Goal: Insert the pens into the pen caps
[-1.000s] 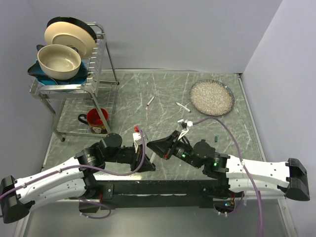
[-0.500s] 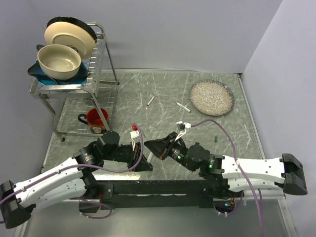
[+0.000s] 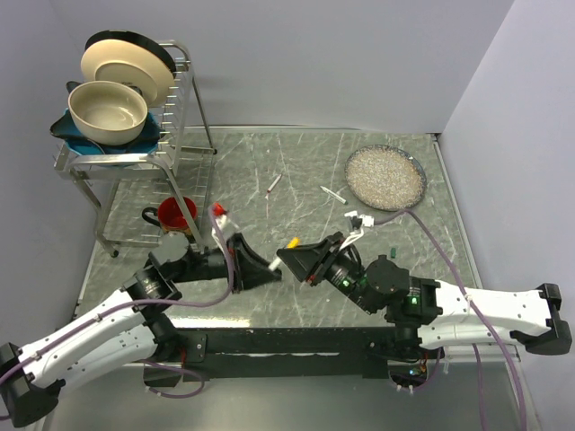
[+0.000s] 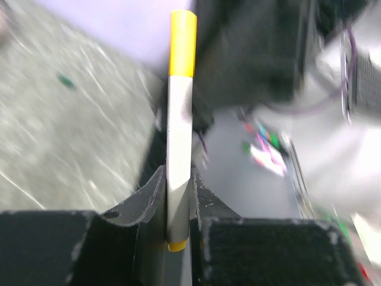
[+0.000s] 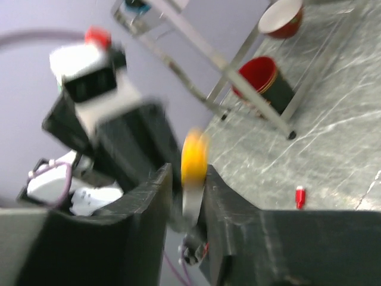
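The first capping looks all but finished: both arms fold inward over the table (image 3: pixel 296 153) and meet well above its surface, the left gripper (image 4: pixel 178 179) clenched on the barrel of a pen (image 4: pixel 178 119) whose tip sits inside the yellow cap (image 4: pixel 183 42). The right gripper (image 5: pixel 186 179) straddles that cap from 3 o'clock, though blur hides whether its fingers pinch it or stand loose. Next, I judge, it must draw clear and fetch a bare pen (image 3: pixel 274 184) lying at 12 o'clock.

- Left arm (image 3: pixel 99 328) reaches forward and rightward; its end effector (image 4: pixel 177 182) is clamped on a pen (image 4: pixel 178 137).
- Right arm (image 3: pixel 485 310) reaches leftward; its end effector (image 5: pixel 188 179) meets the left one, fingers flanking the yellow cap (image 5: pixel 194 156), grip unclear.
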`<action>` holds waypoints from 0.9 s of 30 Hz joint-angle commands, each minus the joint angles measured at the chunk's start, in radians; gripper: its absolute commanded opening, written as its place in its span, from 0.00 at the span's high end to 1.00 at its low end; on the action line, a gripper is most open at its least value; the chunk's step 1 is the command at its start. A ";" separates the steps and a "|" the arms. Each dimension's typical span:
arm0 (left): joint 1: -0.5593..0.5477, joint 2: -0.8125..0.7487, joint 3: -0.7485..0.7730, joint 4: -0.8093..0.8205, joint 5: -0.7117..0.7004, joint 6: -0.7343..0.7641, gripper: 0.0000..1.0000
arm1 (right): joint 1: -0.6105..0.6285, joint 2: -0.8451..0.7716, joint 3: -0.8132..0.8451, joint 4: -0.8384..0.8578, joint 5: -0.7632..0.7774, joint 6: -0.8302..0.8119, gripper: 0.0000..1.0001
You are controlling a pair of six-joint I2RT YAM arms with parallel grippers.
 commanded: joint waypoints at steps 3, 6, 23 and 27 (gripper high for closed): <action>0.060 0.029 0.049 0.117 -0.229 -0.042 0.99 | 0.035 0.052 0.099 -0.081 -0.164 -0.027 0.46; 0.060 0.032 0.041 0.108 -0.220 -0.041 0.99 | 0.035 0.026 0.111 -0.118 -0.122 -0.020 0.37; 0.020 0.305 -0.088 0.241 -0.462 -0.255 0.99 | 0.035 -0.373 0.006 -0.524 0.123 0.158 0.24; -0.100 0.548 0.000 0.157 -0.672 -0.304 0.99 | 0.035 -0.396 -0.002 -0.607 0.157 0.192 0.23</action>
